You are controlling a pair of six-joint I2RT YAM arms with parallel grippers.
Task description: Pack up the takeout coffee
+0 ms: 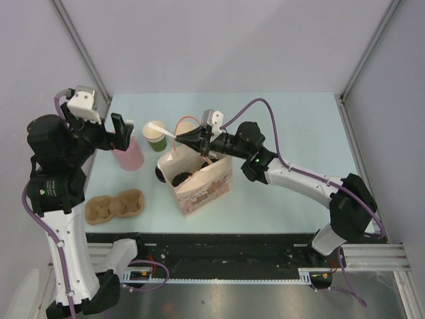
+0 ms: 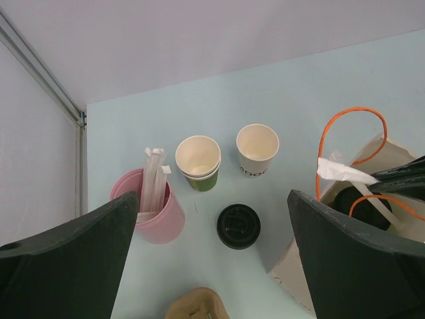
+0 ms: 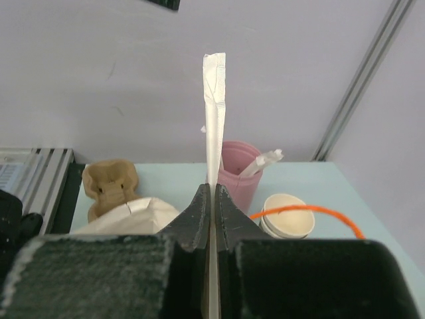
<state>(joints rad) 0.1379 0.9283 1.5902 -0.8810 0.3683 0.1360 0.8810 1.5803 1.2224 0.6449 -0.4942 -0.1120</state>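
The green-sided cup (image 2: 199, 163) and the white-sided cup with dark print (image 2: 257, 150) stand open, without lids, on the table's far side. The green cup also shows in the top view (image 1: 154, 135). One black lid (image 2: 238, 226) lies flat on the table in front of them, beside the bag (image 1: 202, 183). My left gripper (image 2: 212, 195) is open and empty, held above the pink straw cup (image 1: 129, 154). My right gripper (image 3: 212, 193) is shut on a white wrapped straw (image 3: 214, 100) above the bag's mouth (image 1: 204, 143). Something dark lies inside the bag.
The beige bag's orange handles (image 2: 352, 133) stand up. A brown pulp cup carrier (image 1: 114, 205) lies near the front left. The pink cup holds several straws (image 2: 156, 186). Grey walls close the back and sides.
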